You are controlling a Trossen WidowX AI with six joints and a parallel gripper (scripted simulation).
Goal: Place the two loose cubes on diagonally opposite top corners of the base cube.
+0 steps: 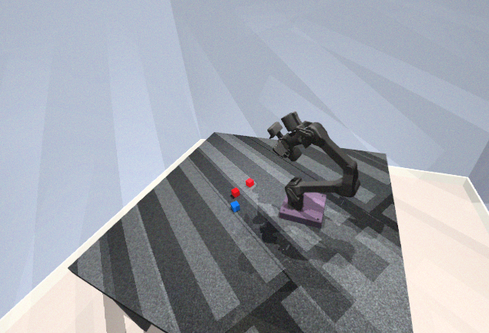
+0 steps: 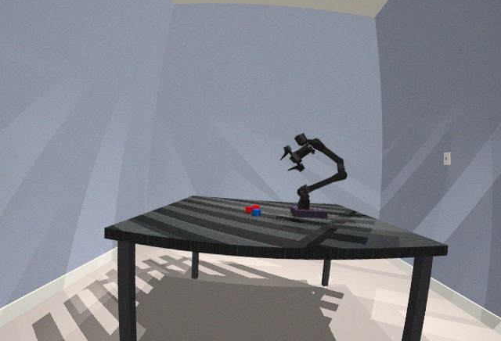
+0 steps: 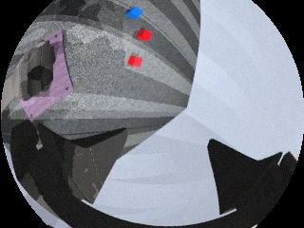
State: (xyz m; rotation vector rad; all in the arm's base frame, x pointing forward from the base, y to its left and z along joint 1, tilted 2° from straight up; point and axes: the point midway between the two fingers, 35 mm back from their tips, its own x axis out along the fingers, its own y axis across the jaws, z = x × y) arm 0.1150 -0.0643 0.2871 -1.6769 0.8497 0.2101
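The gripper hung high above the table, its two fingers spread wide apart with nothing between them, well clear of all three cubes. Below and out in front of the purple mount, the cubes sat in a short line on the striped top: a red cube farthest along, a second red cube near it, and the blue cube at the end, each apart from its neighbour in the top view. Which of them was the fixed base could not be told from colour alone; the lone blue one seemed the likely base and the two reds the loose pair. They looked small, rigid and sharp-edged, probably light, with flat smooth faces that could slip under a shallow pinch. The sound hold would be across two opposite side faces, fingers coming straight down and square to them, gripping near mid-height so the cube stayed level when lifted.
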